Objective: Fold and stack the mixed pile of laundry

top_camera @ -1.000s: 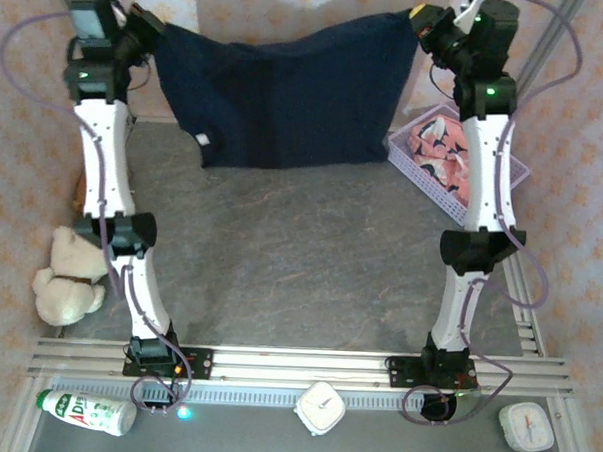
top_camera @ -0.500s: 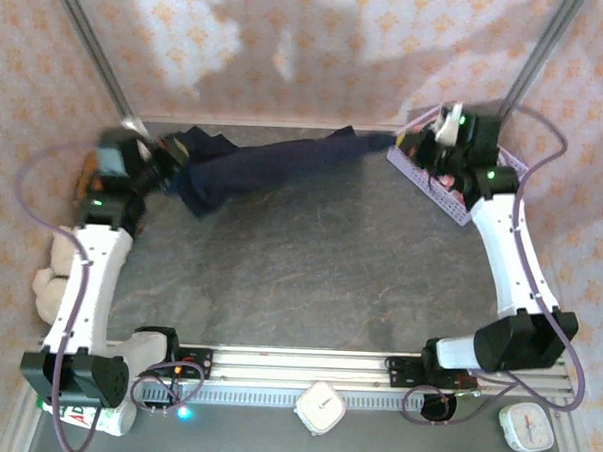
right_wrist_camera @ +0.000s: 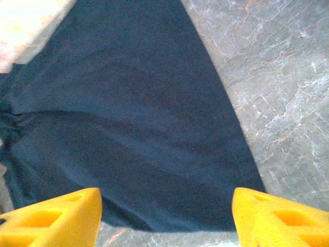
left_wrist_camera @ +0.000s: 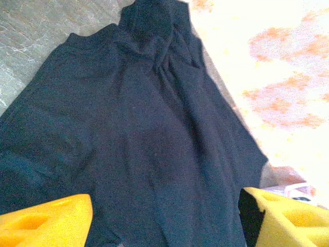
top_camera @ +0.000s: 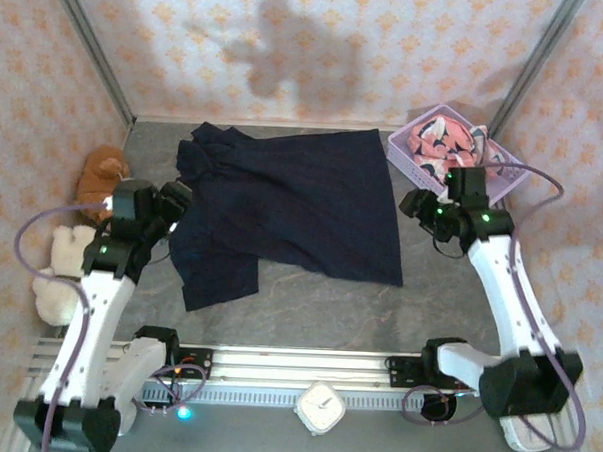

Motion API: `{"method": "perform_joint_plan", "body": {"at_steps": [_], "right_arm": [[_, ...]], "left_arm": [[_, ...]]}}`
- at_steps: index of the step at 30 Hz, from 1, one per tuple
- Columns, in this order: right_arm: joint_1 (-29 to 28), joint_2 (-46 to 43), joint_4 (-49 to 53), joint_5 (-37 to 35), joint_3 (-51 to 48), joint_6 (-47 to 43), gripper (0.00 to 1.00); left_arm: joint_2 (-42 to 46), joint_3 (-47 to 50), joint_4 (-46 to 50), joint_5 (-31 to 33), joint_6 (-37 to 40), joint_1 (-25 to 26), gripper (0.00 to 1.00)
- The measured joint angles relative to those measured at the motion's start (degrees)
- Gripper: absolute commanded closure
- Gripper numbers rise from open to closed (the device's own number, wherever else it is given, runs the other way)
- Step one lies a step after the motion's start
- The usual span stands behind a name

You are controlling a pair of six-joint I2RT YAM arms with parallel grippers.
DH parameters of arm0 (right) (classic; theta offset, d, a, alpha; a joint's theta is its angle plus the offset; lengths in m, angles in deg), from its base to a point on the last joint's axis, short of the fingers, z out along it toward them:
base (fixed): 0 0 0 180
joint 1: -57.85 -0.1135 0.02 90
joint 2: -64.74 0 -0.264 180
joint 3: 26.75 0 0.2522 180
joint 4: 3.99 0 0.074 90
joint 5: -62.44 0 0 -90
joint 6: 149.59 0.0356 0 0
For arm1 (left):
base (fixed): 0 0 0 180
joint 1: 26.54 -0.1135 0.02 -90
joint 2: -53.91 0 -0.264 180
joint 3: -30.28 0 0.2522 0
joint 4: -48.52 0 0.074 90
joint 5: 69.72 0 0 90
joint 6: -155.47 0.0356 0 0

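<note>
The dark navy garment (top_camera: 292, 206) of the mixed laundry pile lies spread on the grey table, with loose folds at its left side. My left gripper (top_camera: 178, 201) hovers at its left edge, open, its yellow fingers (left_wrist_camera: 46, 221) wide apart above the navy garment (left_wrist_camera: 144, 134). At the cloth's right edge my right gripper (top_camera: 415, 203) is open too, the navy garment (right_wrist_camera: 128, 118) showing between its spread fingers (right_wrist_camera: 280, 216). Neither holds anything. The salmon-pink shark-print garment (top_camera: 443, 144) sits bunched in the basket at the back right.
The lavender lattice basket (top_camera: 504, 165) stands at the back right, close behind my right wrist. A brown plush toy (top_camera: 102, 170) and a cream plush toy (top_camera: 57, 273) lie along the left wall. A small clock (top_camera: 323, 407) sits beyond the front rail.
Both grippers held the navy garment stretched up between them, lowered it and let go. It now lies flat on the table, and both sets of jaws have opened.
</note>
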Motion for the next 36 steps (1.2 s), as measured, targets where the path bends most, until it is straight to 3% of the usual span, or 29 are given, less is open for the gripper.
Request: {"method": "perform_joint_plan", "body": {"at_steps": [11,17,27,36], "right_arm": [[-10.1,27.8,-12.5,-3.5,5.5,6.3,0.45],[-10.9,41.1,-15.5,-7.4,13.5,9.2,0.44],[-8.3,48.1,-15.0,-13.5,17.2,9.8,0.42],[-3.9,50.0,-13.7,-15.2,20.2,6.6,0.41]], "left_arm": [[-27.0,-4.5,-10.8,0.6,5.7,0.1,0.46],[-41.7,-12.4,-13.8,0.8,8.5,0.1,0.47],[-53.6,-15.1,-11.7,2.8,10.6,-2.1,0.44],[-59.2,-20.6,-3.3,3.2,17.5,-4.1,0.38]]}}
